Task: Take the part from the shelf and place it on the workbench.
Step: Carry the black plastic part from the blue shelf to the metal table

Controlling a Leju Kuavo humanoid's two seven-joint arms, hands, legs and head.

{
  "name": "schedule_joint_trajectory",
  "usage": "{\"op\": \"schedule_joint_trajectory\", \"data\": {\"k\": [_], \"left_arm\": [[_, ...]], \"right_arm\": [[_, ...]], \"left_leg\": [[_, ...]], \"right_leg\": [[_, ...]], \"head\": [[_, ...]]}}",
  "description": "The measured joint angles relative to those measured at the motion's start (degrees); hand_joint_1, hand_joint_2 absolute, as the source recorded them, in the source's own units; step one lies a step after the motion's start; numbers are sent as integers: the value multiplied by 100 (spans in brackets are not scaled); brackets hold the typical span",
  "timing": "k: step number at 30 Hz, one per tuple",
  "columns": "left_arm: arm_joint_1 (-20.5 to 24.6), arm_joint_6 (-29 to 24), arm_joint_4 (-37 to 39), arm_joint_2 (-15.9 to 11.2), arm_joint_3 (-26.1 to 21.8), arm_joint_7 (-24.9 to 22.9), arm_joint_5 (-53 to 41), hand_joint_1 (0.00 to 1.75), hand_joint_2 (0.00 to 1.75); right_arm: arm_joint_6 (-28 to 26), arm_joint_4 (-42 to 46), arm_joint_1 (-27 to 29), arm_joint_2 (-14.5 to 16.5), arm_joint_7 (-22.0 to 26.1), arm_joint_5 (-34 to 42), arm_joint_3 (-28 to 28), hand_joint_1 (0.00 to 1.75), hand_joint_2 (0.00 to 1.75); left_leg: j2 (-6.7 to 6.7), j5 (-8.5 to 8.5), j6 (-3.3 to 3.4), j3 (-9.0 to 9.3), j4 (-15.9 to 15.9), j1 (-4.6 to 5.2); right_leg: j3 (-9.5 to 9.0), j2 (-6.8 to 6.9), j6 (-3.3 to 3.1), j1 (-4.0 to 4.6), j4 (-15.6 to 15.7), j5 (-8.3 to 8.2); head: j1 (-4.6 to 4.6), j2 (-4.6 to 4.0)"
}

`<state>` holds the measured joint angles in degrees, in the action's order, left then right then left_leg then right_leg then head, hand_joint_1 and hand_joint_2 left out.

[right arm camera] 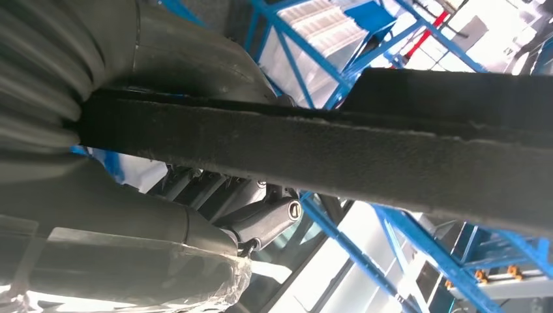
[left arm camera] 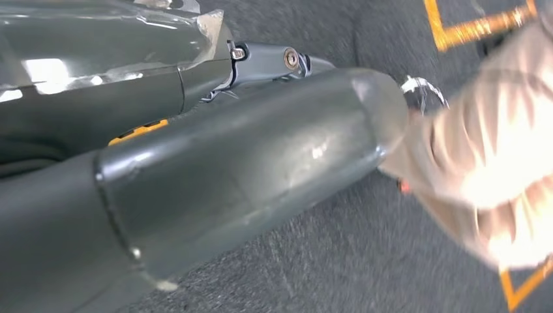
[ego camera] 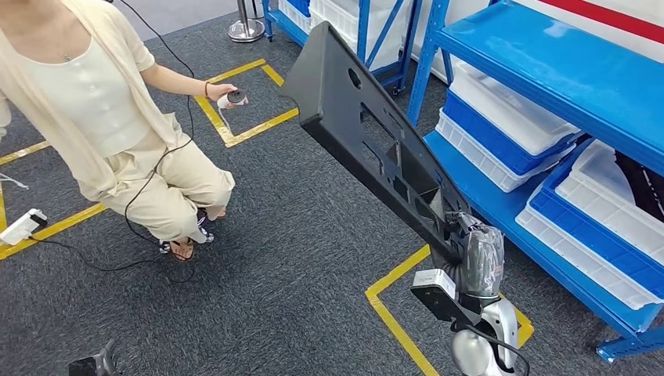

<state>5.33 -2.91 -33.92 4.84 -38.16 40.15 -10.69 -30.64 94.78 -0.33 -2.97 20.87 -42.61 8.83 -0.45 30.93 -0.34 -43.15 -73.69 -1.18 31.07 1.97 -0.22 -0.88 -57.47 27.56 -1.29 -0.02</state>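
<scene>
Head view: long black moulded plastic part (ego camera: 368, 129) with cut-outs, held aloft at a slant over grey carpet floor (ego camera: 297, 258), clear of blue metal shelf rack (ego camera: 564, 70). Right hand (ego camera: 479, 262), wrapped in clear film, grips the part's lower end; silver arm rises from below. White and blue plastic bins (ego camera: 509, 133) sit on the rack's lower tier. Yellow floor tape (ego camera: 391, 313) marks squares on the carpet. Person in cream clothing (ego camera: 102, 110) sits to the left, holding a small controller (ego camera: 233, 99). Right wrist view: part's rough black edge (right arm camera: 339, 153) runs between thumb and fingers. Left wrist view: left hand (left arm camera: 215, 156) hangs above carpet, open.
</scene>
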Motion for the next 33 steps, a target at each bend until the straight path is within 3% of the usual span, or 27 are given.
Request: {"op": "schedule_joint_trajectory", "data": {"k": [1,3,5,6,8,9,11,13,15,16,18,19,21,23,24,26,28,30,31,33], "left_arm": [[-25,-20,-29,9,14,0,69,0,0],[-49,-51,-68,15,46,0,156,0,0],[-42,-83,-75,25,69,1,209,0,0],[-42,-105,-75,31,73,1,231,0,0],[-57,-183,-75,37,74,0,280,0,0],[-68,-234,-75,38,73,1,305,0,0],[-79,-324,-73,43,72,1,334,0,0],[-86,-363,-71,49,72,0,341,0,0],[-106,-370,-67,51,72,0,341,0,0],[-118,-369,-64,54,72,0,341,0,0],[-132,-371,-39,61,72,0,337,0,0],[-132,-384,2,61,72,0,323,0,0],[-149,-440,159,31,70,0,253,0,0],[-225,-468,316,-45,69,-2,138,0,0],[-273,-454,357,-88,69,-3,94,0,0],[-331,-419,357,-165,68,-2,99,0,0],[-341,-353,348,-209,48,-2,177,0,0],[-369,-221,340,-210,5,-2,254,0,0],[-388,-154,325,-202,-21,-2,288,0,0],[-402,-84,265,-191,-82,-2,328,0,0]], "right_arm": [[-24,-10,0,-1,0,0,7,171,175],[-66,-18,1,-4,-1,-3,14,171,175],[-119,-19,5,-18,-8,-7,14,171,175],[-147,-19,10,-30,-13,-9,13,171,175],[-199,-19,26,-61,-19,10,13,171,175],[-215,-19,40,-85,-19,36,12,171,175],[-230,-30,81,-150,-10,112,10,171,175],[-232,-58,132,-209,-2,162,9,171,175],[-232,-93,177,-245,-2,176,9,171,175],[-232,-108,188,-256,-2,178,9,171,175],[-236,-130,193,-267,-1,180,10,171,175],[-246,-137,203,-267,0,182,11,171,175],[-351,-145,298,-263,34,204,11,171,175],[-584,-130,508,-250,154,282,14,171,175],[-701,-105,622,-239,238,326,17,171,175],[-821,-3,807,-182,373,388,20,171,175],[-799,121,934,-98,397,453,27,171,175],[-694,192,988,-46,317,492,37,171,175],[-636,210,992,-39,275,505,37,171,175],[-548,244,981,-58,244,550,21,171,175]], "left_leg": [[32,-106,-18,65,123,-27],[206,-416,-35,430,807,-61],[346,-570,9,710,1341,-33],[360,-568,43,749,1430,-3],[238,-585,142,746,1463,42],[191,-604,189,761,1494,54],[93,-648,297,795,1554,52],[-18,-656,351,792,1562,66],[-154,-655,358,787,1560,77],[-225,-655,357,790,1557,80],[-362,-654,350,798,1548,83],[-425,-648,334,795,1532,96],[-532,-643,283,776,1512,111],[-612,-649,216,754,1514,93],[-560,-629,186,734,1488,80],[-290,-438,126,602,1213,69],[-41,-77,76,289,532,58],[3,126,42,6,-56,34],[15,79,34,-3,-73,24],[93,-233,40,311,503,10]], "right_leg": [[-3,49,3,-1,-1,6],[-20,143,29,2,-2,27],[-32,232,88,39,-8,61],[-36,277,120,57,-5,72],[-47,351,196,63,4,90],[-44,320,229,55,-24,118],[110,102,231,37,-385,314],[482,-105,177,17,-1133,622],[765,-161,193,17,-1621,741],[760,-175,232,17,-1560,665],[462,-263,324,3,-879,335],[299,-348,340,-7,-502,191],[102,-443,297,-14,-92,54],[65,-366,204,0,-53,36],[57,-322,164,-4,-40,24],[43,-230,73,-21,-12,4],[34,-130,8,1,-8,15],[27,-30,-14,15,-9,27],[23,16,-18,17,-10,31],[6,107,-16,20,-10,43]], "head": [[-2,0],[-4,0],[18,0],[32,0],[54,0],[56,0],[66,0],[77,0],[82,0],[83,0],[84,0],[86,0],[84,0],[82,0],[81,0],[68,0],[55,0],[55,0],[54,0],[55,0]]}}
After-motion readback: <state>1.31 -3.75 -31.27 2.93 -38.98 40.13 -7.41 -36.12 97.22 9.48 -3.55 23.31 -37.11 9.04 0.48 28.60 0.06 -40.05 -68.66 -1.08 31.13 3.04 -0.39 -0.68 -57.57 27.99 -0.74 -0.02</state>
